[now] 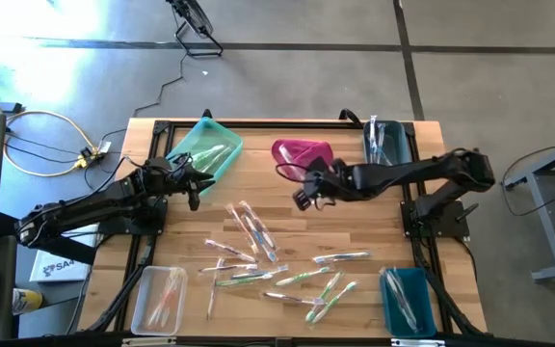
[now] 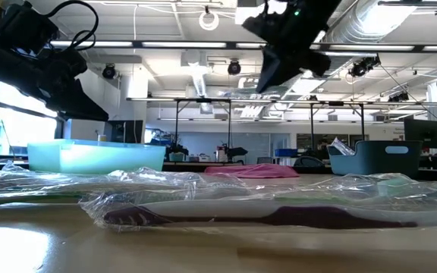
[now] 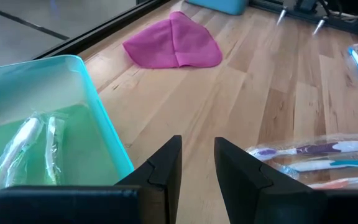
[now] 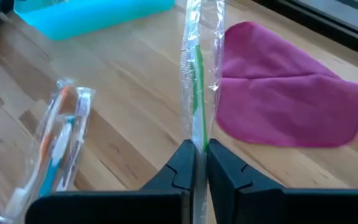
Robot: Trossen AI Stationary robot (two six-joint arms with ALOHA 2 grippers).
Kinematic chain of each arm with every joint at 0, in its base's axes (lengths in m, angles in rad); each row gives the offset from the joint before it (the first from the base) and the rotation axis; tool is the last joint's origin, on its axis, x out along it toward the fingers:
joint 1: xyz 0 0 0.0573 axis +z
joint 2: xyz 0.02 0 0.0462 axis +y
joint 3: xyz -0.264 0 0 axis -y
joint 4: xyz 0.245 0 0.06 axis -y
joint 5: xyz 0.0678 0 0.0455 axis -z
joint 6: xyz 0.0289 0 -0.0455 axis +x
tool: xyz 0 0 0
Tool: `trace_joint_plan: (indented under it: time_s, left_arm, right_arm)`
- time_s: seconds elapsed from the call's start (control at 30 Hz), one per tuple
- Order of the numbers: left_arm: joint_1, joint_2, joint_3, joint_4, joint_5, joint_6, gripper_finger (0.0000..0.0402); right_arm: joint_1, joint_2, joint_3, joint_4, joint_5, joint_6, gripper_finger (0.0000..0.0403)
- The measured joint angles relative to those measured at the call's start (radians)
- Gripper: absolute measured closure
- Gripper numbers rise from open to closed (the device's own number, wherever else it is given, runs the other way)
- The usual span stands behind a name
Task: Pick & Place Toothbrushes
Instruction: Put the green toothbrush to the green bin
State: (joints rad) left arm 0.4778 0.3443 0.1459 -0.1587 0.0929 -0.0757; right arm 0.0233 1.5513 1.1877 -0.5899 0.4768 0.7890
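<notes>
Big lab room: bare pipes (image 2: 400, 30) on ceiling, long lights (image 2: 165, 43), desks with screens (image 2: 423, 135), grey concrete floor (image 1: 287, 67).

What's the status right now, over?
Right gripper shut on a green toothbrush, lifted beside the magenta cloth. Left gripper open, empty, by the mint bin. Nothing blocking.

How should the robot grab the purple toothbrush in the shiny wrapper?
Probably pinch the middle of the purple-handled toothbrush in its clear wrapper, coming down from above, fingers across its thin handle. It lies flat on the wooden table, so only its slim sides can be pinched. The open left gripper is close.
</notes>
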Motion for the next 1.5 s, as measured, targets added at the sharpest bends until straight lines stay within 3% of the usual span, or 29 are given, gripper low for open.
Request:
trace_joint_plan:
  time_s: [0.4, 0.8, 0.97, 1.23, 1.5]
  left_arm:
    - [0.000, 0.000, 0.000, 0.000, -0.001, 0.000, 0.0309]
    - [0.000, 0.000, 0.000, 0.000, -0.007, 0.000, 0.0309]
    - [0.000, 0.000, 0.000, 0.000, -0.010, 0.000, 0.0309]
    - [0.000, 0.000, 0.000, 0.000, -0.009, 0.000, 0.0309]
    - [0.000, 0.000, 0.000, 0.000, -0.009, 0.000, 0.0309]
  right_arm:
    - [0.102, -0.039, 0.000, -0.312, 0.056, 0.276, 0.0388]
    - [0.125, -0.036, -0.140, -0.248, 0.254, 0.307, 0.0388]
    - [0.098, -0.040, -0.239, -0.060, 0.222, 0.223, 0.0388]
    - [0.014, -0.040, -0.377, 0.501, 0.041, -0.100, 0.0388]
    - [-0.094, -0.041, -0.404, 0.725, -0.079, -0.299, 0.0388]
